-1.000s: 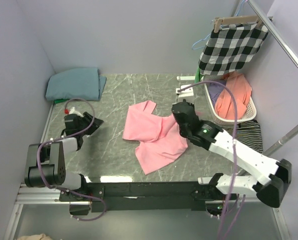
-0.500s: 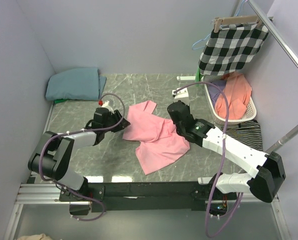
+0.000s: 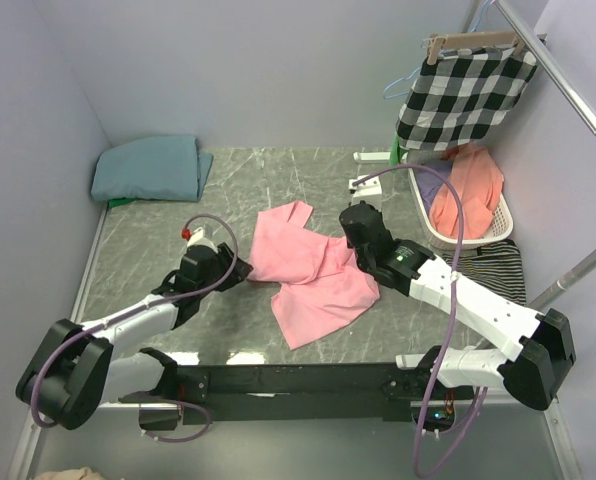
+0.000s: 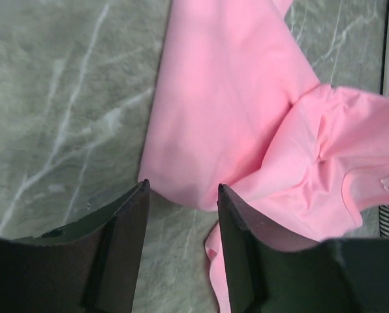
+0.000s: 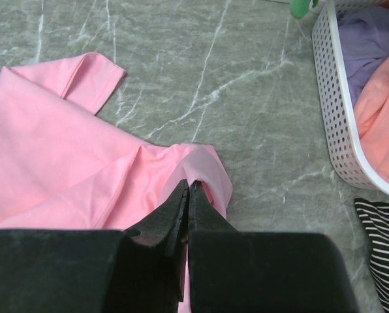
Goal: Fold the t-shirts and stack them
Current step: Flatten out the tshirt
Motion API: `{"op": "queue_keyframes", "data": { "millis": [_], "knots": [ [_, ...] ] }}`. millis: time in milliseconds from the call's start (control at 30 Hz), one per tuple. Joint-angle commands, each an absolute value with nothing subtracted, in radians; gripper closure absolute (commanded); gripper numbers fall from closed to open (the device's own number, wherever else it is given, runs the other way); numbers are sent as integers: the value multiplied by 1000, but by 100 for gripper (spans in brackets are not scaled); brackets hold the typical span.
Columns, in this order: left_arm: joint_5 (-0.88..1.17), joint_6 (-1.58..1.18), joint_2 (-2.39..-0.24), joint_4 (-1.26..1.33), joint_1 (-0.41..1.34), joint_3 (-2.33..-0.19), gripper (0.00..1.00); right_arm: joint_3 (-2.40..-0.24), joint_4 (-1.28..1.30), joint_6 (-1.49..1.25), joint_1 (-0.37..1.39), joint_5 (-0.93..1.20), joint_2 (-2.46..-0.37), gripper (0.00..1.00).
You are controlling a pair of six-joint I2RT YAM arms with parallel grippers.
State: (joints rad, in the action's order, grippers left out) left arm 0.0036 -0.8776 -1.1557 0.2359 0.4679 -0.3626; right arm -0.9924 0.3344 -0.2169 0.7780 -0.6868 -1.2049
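On the veined surface (image 3: 138, 240), right fingers (image 5: 178, 208) are pinching the crumpled pink t-shirt (image 3: 303, 265); left fingers (image 4: 132, 222) are gaping at its 9 o'clock edge.

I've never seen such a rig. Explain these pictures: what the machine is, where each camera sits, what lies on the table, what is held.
Two robot arms are bolted at the near edge of a table, each ending in a two-finger gripper. The wide picture looks down from above and behind them; the other two come from cameras on the wrists. A pink t-shirt lies crumpled on the table; a folded teal t-shirt sits in the far left corner. A white basket of clothes, a checked cloth and a striped garment are at the right. The right gripper is shut, pinching a fold of the pink t-shirt. The left gripper is open at its left edge, holding nothing.
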Motion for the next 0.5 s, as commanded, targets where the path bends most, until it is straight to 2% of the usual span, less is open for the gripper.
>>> {"op": "queue_keyframes", "data": {
  "millis": [0,433,467],
  "knots": [
    [-72,-897,-1169,242,472,-362,50,-1000,305,-238,770,-683,-1180,100],
    [-8,-928,-1462,468,474,-394,51,-988,301,-230,770,-681,-1164,100],
    [-8,-927,-1474,475,474,-400,57,-985,301,-230,770,-680,-1166,100]
  ]
}}
